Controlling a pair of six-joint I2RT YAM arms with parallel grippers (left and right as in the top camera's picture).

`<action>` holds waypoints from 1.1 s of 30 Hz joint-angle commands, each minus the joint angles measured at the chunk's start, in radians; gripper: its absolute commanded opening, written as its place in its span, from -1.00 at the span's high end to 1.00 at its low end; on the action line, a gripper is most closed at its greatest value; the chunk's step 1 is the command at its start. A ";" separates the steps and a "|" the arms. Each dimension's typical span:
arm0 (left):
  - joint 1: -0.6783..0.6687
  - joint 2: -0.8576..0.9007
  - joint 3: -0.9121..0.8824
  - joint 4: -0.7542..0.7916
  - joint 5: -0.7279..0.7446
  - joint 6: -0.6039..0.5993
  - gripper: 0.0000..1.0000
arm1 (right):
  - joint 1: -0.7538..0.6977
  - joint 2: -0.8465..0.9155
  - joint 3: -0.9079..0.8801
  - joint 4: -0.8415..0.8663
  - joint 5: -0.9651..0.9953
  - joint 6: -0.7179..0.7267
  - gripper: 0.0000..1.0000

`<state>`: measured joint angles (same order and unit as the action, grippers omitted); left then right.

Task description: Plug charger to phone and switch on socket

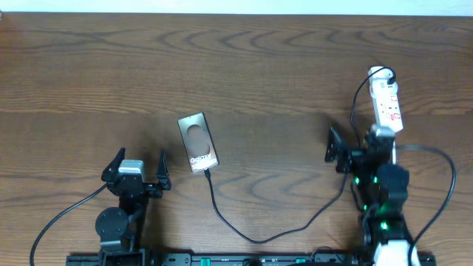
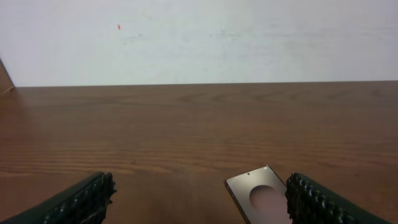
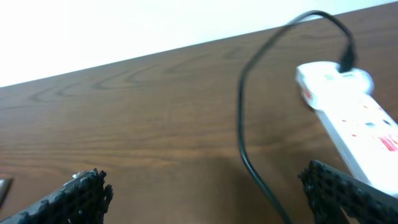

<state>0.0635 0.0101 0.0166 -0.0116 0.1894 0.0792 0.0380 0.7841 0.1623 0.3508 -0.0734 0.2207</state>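
The phone (image 1: 198, 142) lies flat on the table, left of centre, with its round mark and "Galaxy" lettering facing up. The black charger cable (image 1: 255, 238) meets the phone's near edge, loops along the front and runs up to the far end of the white socket strip (image 1: 389, 103) at the right. My left gripper (image 1: 138, 171) is open and empty, just left of the phone and nearer the front. In the left wrist view (image 2: 199, 205) the phone (image 2: 258, 196) lies by the right finger. My right gripper (image 1: 358, 146) is open and empty, next to the strip's near end. The right wrist view (image 3: 208, 196) shows the strip (image 3: 354, 118) and cable (image 3: 244, 124).
The wooden table (image 1: 281, 66) reaches a pale wall at the back. The arm bases and their cables sit along the front edge (image 1: 244, 258). A thin black cable (image 1: 447, 185) loops to the right of the right arm.
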 commanded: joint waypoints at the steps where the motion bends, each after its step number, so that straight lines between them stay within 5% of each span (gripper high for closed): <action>1: -0.003 -0.006 -0.013 -0.040 0.038 0.006 -0.81 | 0.007 -0.140 -0.103 0.006 0.078 0.003 -0.99; 16: -0.003 -0.006 -0.013 -0.040 0.038 0.006 -0.81 | 0.007 -0.625 -0.157 -0.431 0.113 -0.194 -0.99; 22: -0.003 -0.006 -0.013 -0.040 0.038 0.006 -0.81 | 0.006 -0.784 -0.157 -0.428 0.098 -0.264 -0.99; 33: -0.003 -0.006 -0.013 -0.040 0.038 0.006 -0.81 | 0.002 -0.779 -0.157 -0.428 0.101 -0.264 -0.98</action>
<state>0.0635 0.0105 0.0170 -0.0124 0.1894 0.0792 0.0380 0.0120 0.0067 -0.0708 0.0227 -0.0231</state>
